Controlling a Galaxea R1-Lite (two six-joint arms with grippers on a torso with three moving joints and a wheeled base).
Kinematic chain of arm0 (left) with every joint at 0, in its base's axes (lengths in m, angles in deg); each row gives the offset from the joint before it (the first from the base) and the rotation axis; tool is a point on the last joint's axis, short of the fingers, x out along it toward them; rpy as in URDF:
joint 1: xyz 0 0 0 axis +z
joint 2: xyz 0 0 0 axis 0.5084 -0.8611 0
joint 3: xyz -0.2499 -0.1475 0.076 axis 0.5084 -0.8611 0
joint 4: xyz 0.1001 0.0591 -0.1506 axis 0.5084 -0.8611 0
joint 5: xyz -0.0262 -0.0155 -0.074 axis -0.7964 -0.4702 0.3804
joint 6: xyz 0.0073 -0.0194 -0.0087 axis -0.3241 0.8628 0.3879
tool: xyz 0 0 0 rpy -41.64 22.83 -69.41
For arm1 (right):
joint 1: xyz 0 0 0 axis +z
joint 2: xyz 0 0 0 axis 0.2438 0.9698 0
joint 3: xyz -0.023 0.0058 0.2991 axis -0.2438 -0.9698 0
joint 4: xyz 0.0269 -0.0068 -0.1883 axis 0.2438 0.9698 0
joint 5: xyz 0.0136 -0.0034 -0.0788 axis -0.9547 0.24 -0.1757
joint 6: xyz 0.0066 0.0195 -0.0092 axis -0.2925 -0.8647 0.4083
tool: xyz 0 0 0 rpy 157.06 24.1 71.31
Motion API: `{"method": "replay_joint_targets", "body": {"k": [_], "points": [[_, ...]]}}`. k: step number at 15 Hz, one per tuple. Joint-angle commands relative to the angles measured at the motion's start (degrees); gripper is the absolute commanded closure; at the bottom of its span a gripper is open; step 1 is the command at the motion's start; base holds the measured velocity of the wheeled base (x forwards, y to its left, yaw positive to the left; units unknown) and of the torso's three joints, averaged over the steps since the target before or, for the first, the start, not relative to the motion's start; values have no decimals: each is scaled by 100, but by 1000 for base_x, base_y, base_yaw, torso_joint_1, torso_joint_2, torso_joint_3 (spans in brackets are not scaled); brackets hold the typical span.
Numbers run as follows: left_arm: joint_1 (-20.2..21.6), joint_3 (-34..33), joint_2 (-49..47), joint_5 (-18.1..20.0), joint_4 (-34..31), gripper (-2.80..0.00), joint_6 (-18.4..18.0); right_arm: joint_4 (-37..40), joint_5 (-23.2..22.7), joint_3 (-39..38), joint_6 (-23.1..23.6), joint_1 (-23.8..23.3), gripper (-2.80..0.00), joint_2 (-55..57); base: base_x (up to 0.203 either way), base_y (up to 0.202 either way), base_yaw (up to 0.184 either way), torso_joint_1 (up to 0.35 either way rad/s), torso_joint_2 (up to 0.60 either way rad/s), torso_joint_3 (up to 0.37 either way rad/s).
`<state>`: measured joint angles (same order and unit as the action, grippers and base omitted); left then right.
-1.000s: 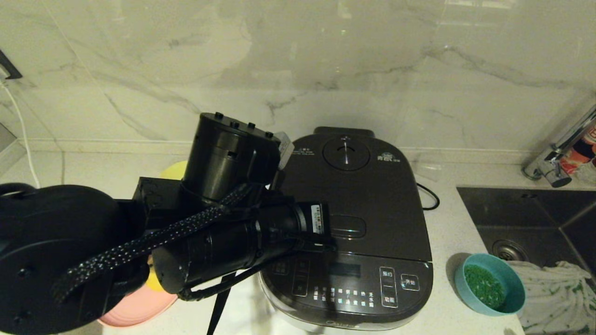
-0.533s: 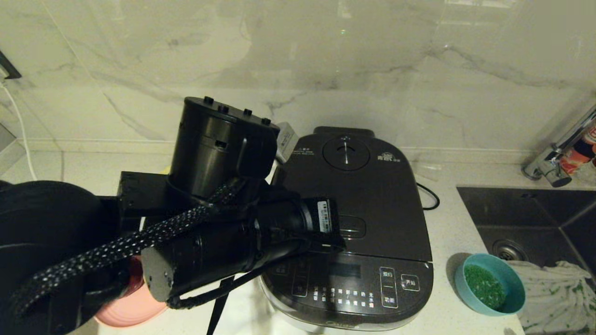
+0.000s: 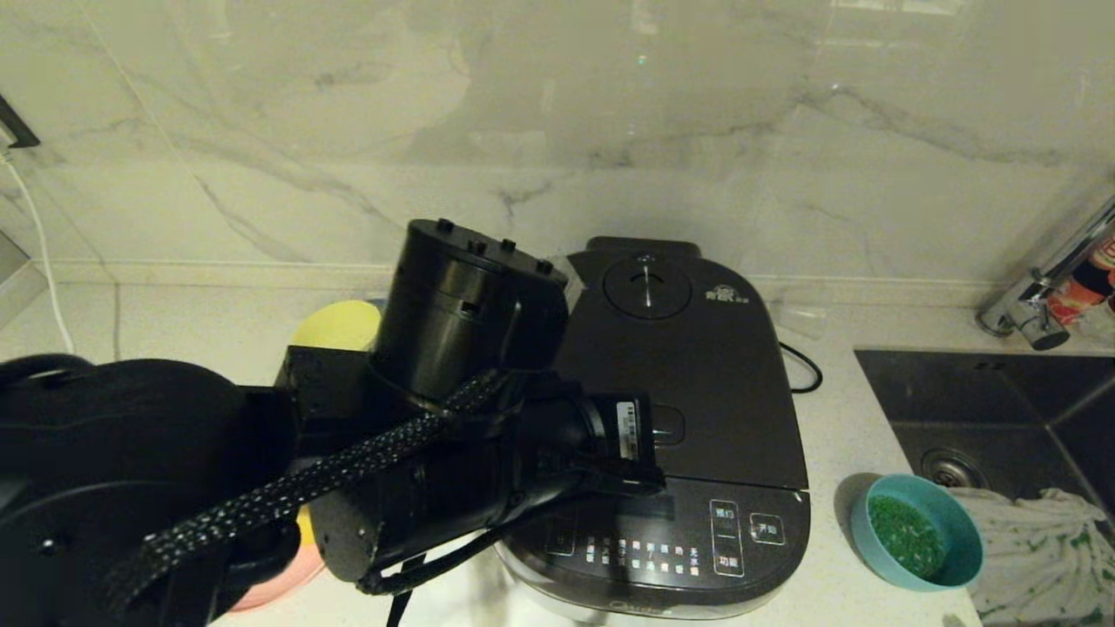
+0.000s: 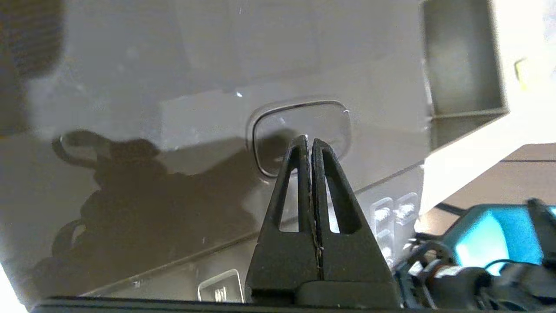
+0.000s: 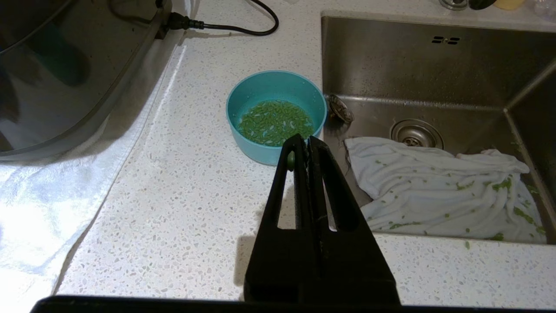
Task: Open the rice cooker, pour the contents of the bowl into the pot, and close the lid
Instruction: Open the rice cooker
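Head view, rice cooker: one dark rice cooker (image 3: 671, 435) stands on the pale speckled bench (image 3: 836, 453), its lid (image 3: 688, 366) down, one round steam vent (image 3: 646, 286) on top.
Head view, left arm: one black arm (image 3: 418, 435) reaches over the cooker's front; its pincer is hidden beneath the wrist here.
Head view, bowls: one teal bowl (image 3: 916, 531) of green granules (image 3: 906, 533) sits right of the cooker, near the sink (image 3: 1010, 409); one yellow bowl (image 3: 340, 326) and one pink dish (image 3: 270, 583) peek from behind the arm.
Left wrist view, pincer: the left pincer (image 4: 310, 143) has both fingers pressed together, holding nothing, tips over the lid's release button (image 4: 302, 132).
Right wrist view, pincer: the right pincer (image 5: 304, 143) is closed and empty, above the bench just beside the teal bowl (image 5: 276, 115).
Right wrist view, other: one white cloth (image 5: 438, 191) flecked green lies in the sink (image 5: 434, 65); one black cord (image 5: 234, 27) runs from the cooker.
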<state>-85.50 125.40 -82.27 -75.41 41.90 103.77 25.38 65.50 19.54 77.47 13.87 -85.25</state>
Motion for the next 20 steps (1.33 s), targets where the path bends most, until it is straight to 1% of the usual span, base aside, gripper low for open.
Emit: {"method": "replay_joint_targets", "body": {"k": [1, 3, 6, 12, 14, 17, 20], "points": [[36, 5, -136, -16, 110, 0, 9, 0, 0, 0, -2, -2, 0, -3, 0, 0, 0, 0, 0, 0], [45, -4, -153, -24, 206, 0, -9, 0, 0, 0, -2, -2, 0, -3, 0, 0, 0, 0, 0, 0], [150, 0, -263, -301, 215, 0, -95, 0, 0, 0, -2, -2, 0, -3, 0, 0, 0, 0, 0, 0], [264, -14, -158, -314, 206, 0, -123, 0, 0, 0, -2, -2, 0, -3, 0, 0, 0, 0, 0, 0], [256, -92, -158, -280, 212, 0, -71, 0, 0, 0, -2, -2, 0, -3, 0, 0, 0, 0, 0, 0], [247, -303, -228, -288, 241, 0, -88, 0, 0, 0, -2, -2, 0, -3, 0, 0, 0, 0, 0, 0], [245, -342, -279, -262, 258, 0, -78, 0, 0, 0, -2, -2, 0, -3, 0, 0, 0, 0, 0, 0]]}}
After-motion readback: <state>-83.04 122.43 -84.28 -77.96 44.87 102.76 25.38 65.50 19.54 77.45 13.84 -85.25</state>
